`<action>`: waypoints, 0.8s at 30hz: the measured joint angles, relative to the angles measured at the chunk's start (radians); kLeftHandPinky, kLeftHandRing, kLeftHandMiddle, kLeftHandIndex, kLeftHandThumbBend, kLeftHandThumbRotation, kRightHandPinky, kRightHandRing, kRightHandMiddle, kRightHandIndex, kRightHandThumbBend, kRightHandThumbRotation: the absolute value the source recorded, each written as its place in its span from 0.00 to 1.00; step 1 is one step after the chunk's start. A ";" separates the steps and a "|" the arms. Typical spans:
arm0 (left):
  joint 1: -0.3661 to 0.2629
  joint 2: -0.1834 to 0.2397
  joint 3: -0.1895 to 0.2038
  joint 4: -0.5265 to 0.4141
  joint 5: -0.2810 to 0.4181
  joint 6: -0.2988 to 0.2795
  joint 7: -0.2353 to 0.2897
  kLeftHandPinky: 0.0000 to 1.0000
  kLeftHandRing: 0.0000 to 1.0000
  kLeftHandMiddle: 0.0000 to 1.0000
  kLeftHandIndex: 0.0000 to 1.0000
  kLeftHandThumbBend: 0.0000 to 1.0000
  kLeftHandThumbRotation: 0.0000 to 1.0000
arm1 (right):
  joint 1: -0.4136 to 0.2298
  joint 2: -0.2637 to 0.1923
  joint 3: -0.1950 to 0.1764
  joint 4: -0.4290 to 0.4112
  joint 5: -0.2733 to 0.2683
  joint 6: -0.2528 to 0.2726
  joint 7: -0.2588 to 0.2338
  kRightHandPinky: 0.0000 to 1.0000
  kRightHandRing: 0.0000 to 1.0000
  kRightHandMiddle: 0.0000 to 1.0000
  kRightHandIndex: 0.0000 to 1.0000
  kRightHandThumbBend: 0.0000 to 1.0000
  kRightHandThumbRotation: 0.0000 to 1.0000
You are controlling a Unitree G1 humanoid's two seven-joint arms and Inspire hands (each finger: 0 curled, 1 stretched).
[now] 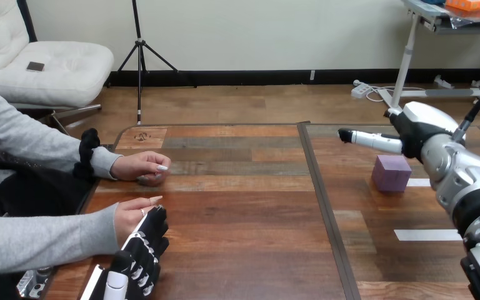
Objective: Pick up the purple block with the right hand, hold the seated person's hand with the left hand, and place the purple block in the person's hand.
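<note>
Setup for the grab: right robot hand (414, 127) hovers just beyond the purple block (392, 173) on the tabletop (244, 212), spread, gripping nothing. Left robot hand (140, 250) touches the person's near hand (131, 215), probably to steady it; I cannot tell whether it grips.

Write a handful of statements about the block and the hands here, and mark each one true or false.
1. The purple block rests on the table. True.
2. The right hand holds the purple block. False: the block lies free, with the hand just beyond it.
3. The left hand touches the person's nearer hand. True.
4. The person's farther hand lies on the purple block. False: it rests on the table at the left, and the block is at the right.
</note>
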 measured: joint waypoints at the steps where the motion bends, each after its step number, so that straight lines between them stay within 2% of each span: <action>1: 0.000 0.000 0.001 0.000 0.000 0.000 0.000 1.00 1.00 0.99 0.93 0.77 1.00 | 0.002 0.002 0.000 0.000 0.001 0.000 0.001 0.89 0.99 1.00 0.98 0.93 1.00; 16: 0.004 0.000 0.010 -0.001 0.000 0.003 0.000 1.00 1.00 0.99 0.91 0.73 1.00 | 0.069 0.052 -0.012 0.002 0.051 0.000 0.001 0.89 0.98 1.00 0.98 0.92 0.99; 24: 0.006 0.000 0.011 -0.004 0.003 0.004 0.004 1.00 1.00 0.99 0.89 0.72 1.00 | 0.076 0.063 -0.011 0.002 0.050 -0.005 -0.026 0.90 0.99 1.00 0.97 0.93 1.00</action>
